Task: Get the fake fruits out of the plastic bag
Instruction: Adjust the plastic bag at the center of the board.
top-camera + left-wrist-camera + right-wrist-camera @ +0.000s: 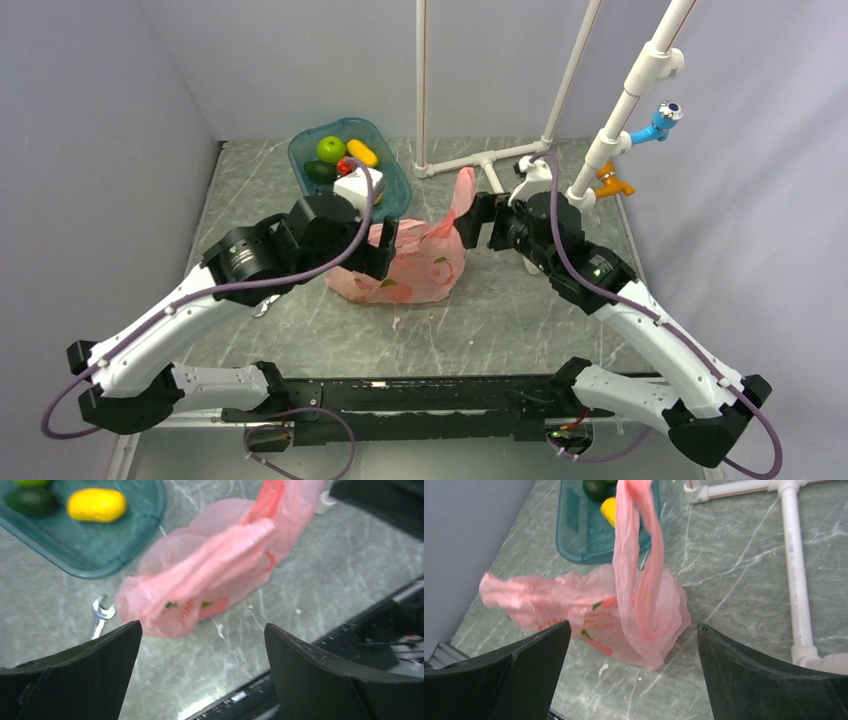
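Evidently left gripper (pixel 201 626) and right gripper (pixel 633 626) gaped wide, empty; with the pink plastic bag (pixel 210 570) slumped below both, pinching opposite handles (pixel 623 555) seemed wisest.

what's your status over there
Left gripper open, right gripper open, both empty. Pink plastic bag slumped on the table between them, one handle up. Yellow fake fruit in teal tray. Small wrench beside the bag.

From my left gripper (pixel 200 675) the plastic bag (pixel 210 575) lies on the table (pixel 320 570) just ahead, wrench (pixel 100 615) beside it on the left, tray (pixel 90 550) past that with a fake fruit (pixel 96 504) in it. From my right gripper (pixel 631 675) the bag's ahead too, tray behind it, pipe frame (pixel 796 580) off to the right.
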{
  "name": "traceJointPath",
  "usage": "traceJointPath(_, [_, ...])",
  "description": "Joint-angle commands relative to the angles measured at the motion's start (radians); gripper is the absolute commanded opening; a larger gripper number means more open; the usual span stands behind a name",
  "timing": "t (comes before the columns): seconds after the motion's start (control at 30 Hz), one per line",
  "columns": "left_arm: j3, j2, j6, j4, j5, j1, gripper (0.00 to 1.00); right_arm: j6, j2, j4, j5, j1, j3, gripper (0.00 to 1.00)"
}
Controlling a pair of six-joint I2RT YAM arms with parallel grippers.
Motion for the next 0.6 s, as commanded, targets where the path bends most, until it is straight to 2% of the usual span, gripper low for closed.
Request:
traceJointPath(0.0, [0.048,0.034,0.235,0.079,-0.113,-0.007,0.99,0.020,0.094,-0.081,0.011,-0.052,0.146,0.99])
traceJointPath(0.1, [0.088,0.076,0.316,0.132,0.055,0.043,0.99,0.004,0.171,-0.094,-0.044,-0.079,0.242,0.99])
traceJointPath(0.27, [0.168,0.186,0.351,0.113,0.396,0.202,0.99,-0.011,0.246,-0.127,-0.074,-0.117,0.345,0.99])
traceJointPath(0.33, [0.188,0.231,0.371,0.090,0.465,0.219,0.99,-0.010,0.271,-0.138,-0.105,-0.138,0.370,0.97])
traceJointPath(0.47, [0.185,0.281,0.385,0.091,0.573,0.222,0.99,-0.019,0.306,-0.143,-0.160,-0.147,0.393,0.88])
traceJointPath(0.57, [0.158,0.285,0.386,0.123,0.591,0.223,0.99,-0.026,0.303,-0.116,-0.202,-0.146,0.354,0.85])
